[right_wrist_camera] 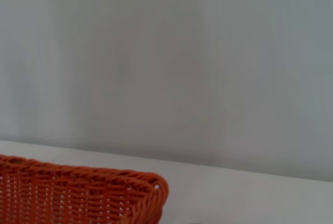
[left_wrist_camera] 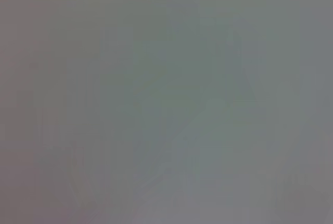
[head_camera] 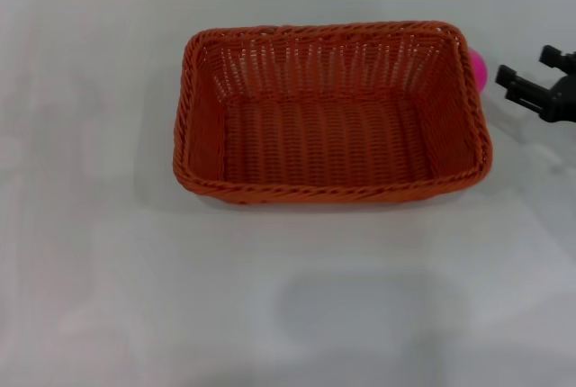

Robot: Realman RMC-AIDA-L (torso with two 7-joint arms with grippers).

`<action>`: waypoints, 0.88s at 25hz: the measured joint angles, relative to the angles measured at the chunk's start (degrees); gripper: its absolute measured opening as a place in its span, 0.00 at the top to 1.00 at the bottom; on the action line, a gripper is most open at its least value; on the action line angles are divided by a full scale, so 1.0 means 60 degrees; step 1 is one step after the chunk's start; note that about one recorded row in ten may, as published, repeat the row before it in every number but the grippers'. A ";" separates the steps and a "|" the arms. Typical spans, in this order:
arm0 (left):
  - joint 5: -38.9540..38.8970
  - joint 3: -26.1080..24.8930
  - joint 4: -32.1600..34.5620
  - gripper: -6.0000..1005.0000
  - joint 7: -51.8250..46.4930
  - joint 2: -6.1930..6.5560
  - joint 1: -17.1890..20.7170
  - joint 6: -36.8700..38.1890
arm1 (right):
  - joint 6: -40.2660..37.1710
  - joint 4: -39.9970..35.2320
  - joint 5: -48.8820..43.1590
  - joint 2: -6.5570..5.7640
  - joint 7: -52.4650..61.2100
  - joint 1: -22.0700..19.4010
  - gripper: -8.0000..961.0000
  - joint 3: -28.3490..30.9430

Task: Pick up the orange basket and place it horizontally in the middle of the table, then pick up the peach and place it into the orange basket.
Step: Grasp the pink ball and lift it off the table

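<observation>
The orange basket [head_camera: 331, 112] lies lengthwise across the middle of the white table [head_camera: 135, 297], open side up and with nothing in it. Behind its far right corner the peach [head_camera: 479, 68] peeks out, mostly hidden by the rim; only a magenta patch shows. My right gripper [head_camera: 525, 64] hovers just right of the peach, open, its black fingers [head_camera: 506, 76] pointing toward it with nothing between them. The right wrist view catches one corner of the orange basket [right_wrist_camera: 83, 193]. My left gripper is out of view, and the left wrist view shows only a plain grey blur.
The table's far edge meets a pale wall [right_wrist_camera: 166, 52] behind the basket. Bare tabletop [head_camera: 90, 90] surrounds the basket on the left and at the front.
</observation>
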 joint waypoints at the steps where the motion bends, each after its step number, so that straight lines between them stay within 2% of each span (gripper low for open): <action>1: 0.0000 -0.0004 0.0014 0.37 0.0000 0.0000 0.0001 0.0000 | -0.0063 0.0017 -0.0047 0.0019 0.0005 0.0063 0.09 0.0000; 22: -0.0025 -0.0260 0.0078 0.37 0.0000 0.0015 -0.0013 0.0001 | -0.0607 0.0323 -0.0556 0.0111 0.0455 0.0887 0.10 -0.0232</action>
